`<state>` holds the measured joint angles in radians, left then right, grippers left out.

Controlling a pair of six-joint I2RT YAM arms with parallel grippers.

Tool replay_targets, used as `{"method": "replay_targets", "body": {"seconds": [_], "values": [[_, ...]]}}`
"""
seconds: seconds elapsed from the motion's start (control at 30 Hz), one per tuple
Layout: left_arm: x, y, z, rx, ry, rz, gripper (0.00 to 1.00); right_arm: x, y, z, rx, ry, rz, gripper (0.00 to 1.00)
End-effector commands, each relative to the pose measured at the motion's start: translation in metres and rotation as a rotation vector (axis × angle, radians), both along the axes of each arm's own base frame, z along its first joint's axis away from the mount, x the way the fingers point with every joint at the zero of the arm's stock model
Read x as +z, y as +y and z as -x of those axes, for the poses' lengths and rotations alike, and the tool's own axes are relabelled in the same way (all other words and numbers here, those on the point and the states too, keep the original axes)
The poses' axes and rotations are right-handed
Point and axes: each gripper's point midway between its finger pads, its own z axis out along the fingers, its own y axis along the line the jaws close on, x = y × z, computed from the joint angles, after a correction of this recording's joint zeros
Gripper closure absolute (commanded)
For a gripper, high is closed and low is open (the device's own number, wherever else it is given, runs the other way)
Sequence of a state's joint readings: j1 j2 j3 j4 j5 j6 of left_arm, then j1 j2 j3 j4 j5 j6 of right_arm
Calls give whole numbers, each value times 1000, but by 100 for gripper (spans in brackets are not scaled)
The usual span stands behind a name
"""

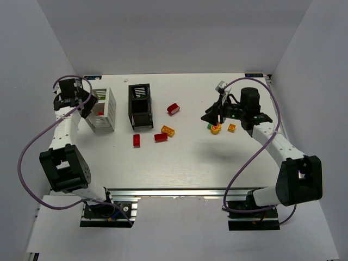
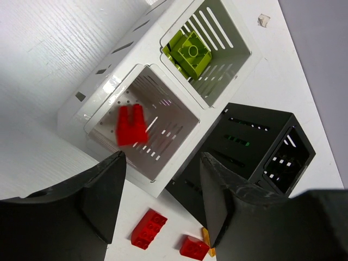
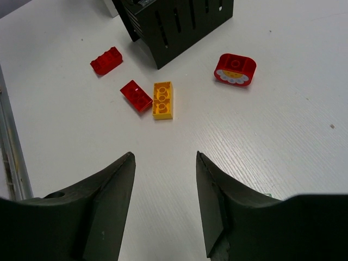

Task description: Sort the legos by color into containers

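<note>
A red brick [image 2: 131, 125] is inside the white bin [image 2: 100, 87], in the half nearer the front edge of the bench [image 1: 190, 163]. It looks blurry, so I cannot tell if it lies on the bottom. The far half holds yellow-green bricks [image 2: 187, 53]. The white bin stands near the far left corner of the bench. The black bin [image 1: 140, 106] stands just beside it on the right.

The left fingers [image 2: 106, 190] hang over the half with the red brick. They are apart and hold nothing.

In front of the black bin lie a loose red brick [image 1: 136, 140] and a second red brick [image 1: 161, 137]. An orange-yellow brick [image 1: 168, 130] touches the second one, side by side. A rounded red piece [image 1: 173, 109] lies to the right of the black bin.

The right fingers [image 3: 109, 201] are apart too, with only bare bench between them. They hang a little right of the bench's middle, over a small pile of bricks [image 1: 216, 129] in yellow-orange and green. The arm hides part of the pile, so I cannot count them.

A bit of green [image 2: 239, 142] shows through the black bin's slats. I cannot tell what it is.
</note>
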<state>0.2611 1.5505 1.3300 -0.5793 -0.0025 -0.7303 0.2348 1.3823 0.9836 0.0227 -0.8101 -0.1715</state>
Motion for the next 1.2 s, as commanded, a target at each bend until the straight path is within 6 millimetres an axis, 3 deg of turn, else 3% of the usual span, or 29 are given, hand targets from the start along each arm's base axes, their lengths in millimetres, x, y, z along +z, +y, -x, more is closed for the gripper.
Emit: {"method": "replay_targets", "body": {"seconds": [0.0, 0.23, 0.3, 0.37, 0.4, 0.47, 0.5, 0.53, 0.57, 0.6, 0.63, 0.67, 0.7, 0.73, 0.8, 0.87, 0.9, 1.17], "values": [[23, 6, -2, 12, -43, -21, 33, 16, -5, -11, -42, -48, 11, 46], [34, 3, 0, 2, -75, -25, 34, 13, -12, -20, -97, -50, 37, 46], [48, -9, 1, -49, -133, 6, 39, 8, -20, -30, -170, -41, 64, 45], [54, -19, 3, -94, -188, 23, 66, -2, -38, -51, -328, -13, 110, 47], [70, -29, 6, -137, -250, 31, 75, -25, -51, -57, -412, 60, 175, 51], [60, -44, 17, -188, -269, 75, 84, -40, -60, -63, -470, 120, 224, 53], [70, -52, 25, -213, -311, 82, 83, -50, -63, -69, -493, 152, 251, 54], [75, -66, 30, -268, -349, 101, 80, -61, -64, -63, -471, 200, 279, 51], [59, -74, 40, -286, -328, 128, 68, -68, -63, -59, -401, 173, 334, 47], [56, -82, 46, -310, -333, 138, 61, -74, -60, -58, -332, 160, 367, 40], [63, -91, 56, -336, -364, 140, 54, -77, -52, -50, -232, 138, 372, 25], [46, -102, 67, -363, -339, 184, 49, -85, -53, -42, -170, 129, 412, 17], [43, -109, 74, -383, -340, 201, 42, -94, -56, -42, -94, 53, 475, 11], [48, -117, 83, -408, -363, 204, 41, -97, -57, -42, -58, 16, 496, 10], [34, -128, 98, -436, -342, 231, 38, -108, -62, -47, 14, -92, 565, 10], [34, -133, 113, -450, -346, 228, 36, -119, -67, -50, 41, -116, 618, 11], [24, -135, 120, -450, -324, 240, 35, -130, -69, -51, 72, -108, 645, 11], [0, -147, 153, -451, -311, 298, 31, -148, -71, -73, 104, -11, 704, 11]]}}
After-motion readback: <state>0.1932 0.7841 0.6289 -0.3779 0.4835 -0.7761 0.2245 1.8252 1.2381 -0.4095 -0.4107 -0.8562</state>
